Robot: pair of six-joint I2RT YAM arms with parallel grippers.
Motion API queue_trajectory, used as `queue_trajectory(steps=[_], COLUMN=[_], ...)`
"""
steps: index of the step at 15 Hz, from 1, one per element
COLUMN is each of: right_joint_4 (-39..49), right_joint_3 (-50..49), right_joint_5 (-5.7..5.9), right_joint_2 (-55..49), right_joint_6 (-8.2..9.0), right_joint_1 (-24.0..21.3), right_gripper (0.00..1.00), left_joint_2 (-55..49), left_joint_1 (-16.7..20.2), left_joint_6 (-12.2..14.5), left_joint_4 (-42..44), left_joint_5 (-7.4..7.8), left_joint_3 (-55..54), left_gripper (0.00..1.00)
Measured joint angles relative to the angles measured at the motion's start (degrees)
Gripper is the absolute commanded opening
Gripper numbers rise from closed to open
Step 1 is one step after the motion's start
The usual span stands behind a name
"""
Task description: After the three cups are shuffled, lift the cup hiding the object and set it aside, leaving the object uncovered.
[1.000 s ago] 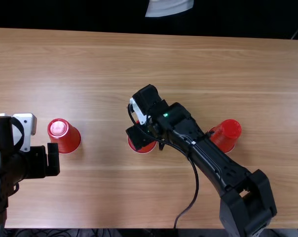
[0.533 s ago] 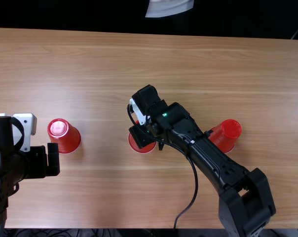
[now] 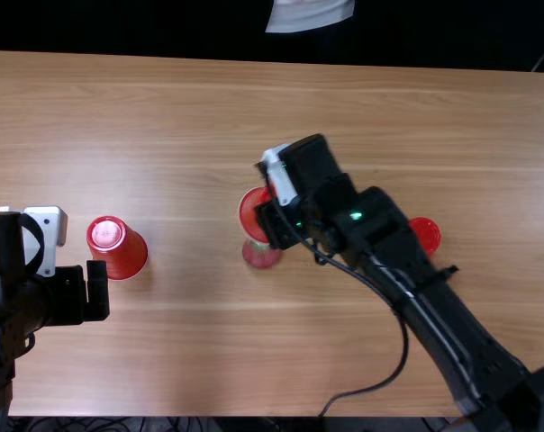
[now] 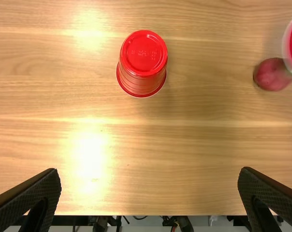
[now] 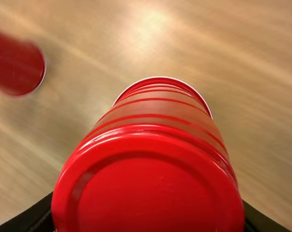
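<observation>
Since a second ago the middle cup (image 3: 250,214) has been raised off the tabletop (image 3: 164,117) by the right pincer (image 3: 270,220), which is clamped on its sides. A reddish ball (image 3: 261,255) is seen uncovered just below it. Lifting is judged done; next, the cup must be set down aside, clear of the ball.

red cup (image 5: 151,183) held base-first, close to the camera
the cup's flat base faces the camera; its ribbed wall and white-edged rim point away toward the wooden table (image 5: 242,58). dark fingers (image 5: 27,218) sit against the base on either side. a blurred red disc, likely a second cup (image 5: 15,63), stands on the table, well apart.
</observation>
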Motion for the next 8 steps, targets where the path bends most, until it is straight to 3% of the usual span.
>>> queue_trajectory(steps=[4, 8], right_joint_4=[-0.28, 0.2], right_joint_3=[-0.66, -11.5], right_joint_5=[0.24, 0.24], right_joint_2=[-5.42, -10.05], right_joint_6=[-0.2, -0.24], right_joint_1=[-7.82, -8.83], right_gripper=[0.15, 0.15], left_joint_2=[0.0, 0.0], left_joint_1=[-0.09, -0.11], left_joint_6=[0.02, 0.02], left_joint_4=[0.02, 0.02], left_joint_5=[0.04, 0.0], left_joint_3=[0.0, 0.0], left_gripper=[1.0, 1.0])
